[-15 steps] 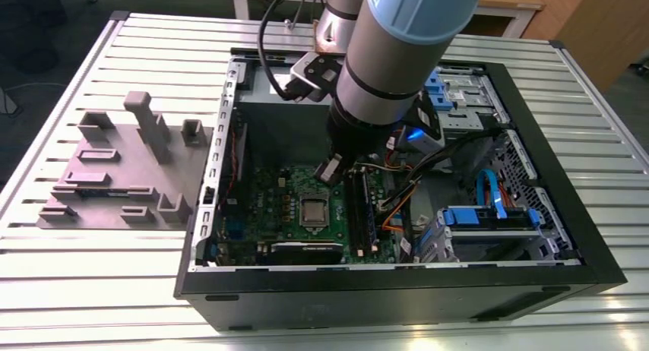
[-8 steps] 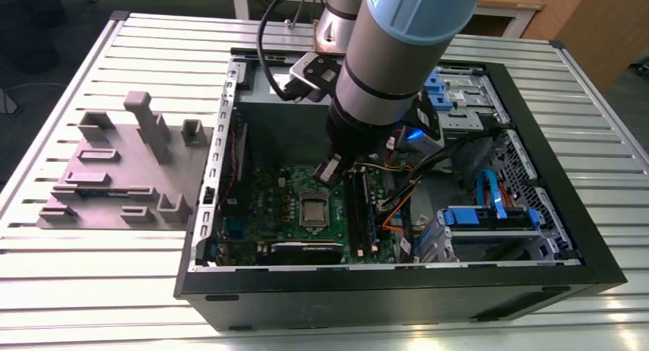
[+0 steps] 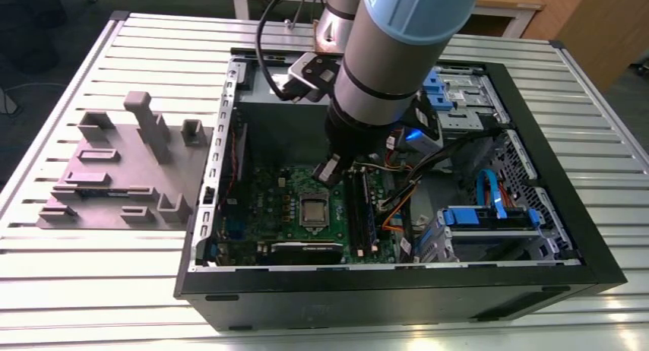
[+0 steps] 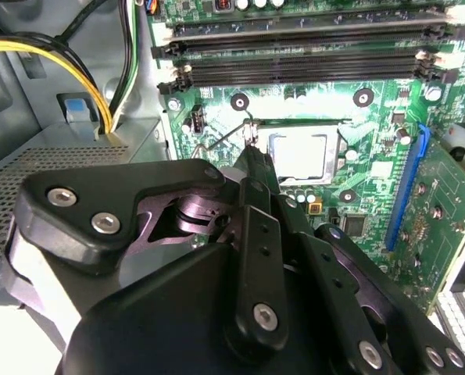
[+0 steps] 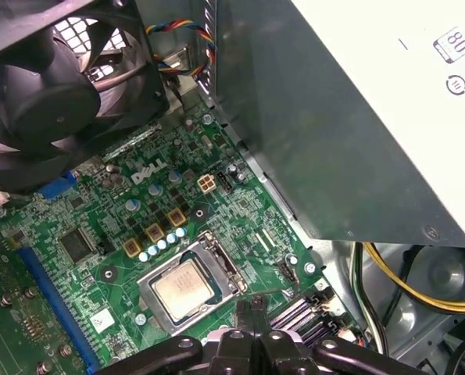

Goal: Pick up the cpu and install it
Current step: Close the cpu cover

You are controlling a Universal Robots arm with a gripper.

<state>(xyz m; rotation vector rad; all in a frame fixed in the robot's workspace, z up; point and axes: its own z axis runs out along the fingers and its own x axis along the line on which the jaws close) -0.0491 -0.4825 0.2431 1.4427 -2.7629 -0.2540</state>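
Note:
The cpu point(image 5: 184, 291) is a silver-grey square lying flat in the metal socket frame point(image 5: 216, 262) on the green motherboard point(image 5: 99, 226). It also shows in the second wrist view as a pale square, the cpu point(image 4: 298, 152), and in the exterior view, the cpu point(image 3: 312, 209). My gripper point(image 5: 255, 303) hangs low inside the case just beside the socket, its tips pressed together with nothing between them. In the second wrist view the gripper point(image 4: 253, 154) ends at the socket's edge, next to the thin wire lever point(image 4: 220, 139).
A big grey power supply box point(image 5: 349, 117) and a black fan point(image 5: 52, 86) stand close around the socket. Memory slots point(image 4: 302, 62) and yellow-black cables point(image 4: 76, 70) lie nearby. A grey fixture block point(image 3: 121, 169) sits on the slatted table at the exterior view's left.

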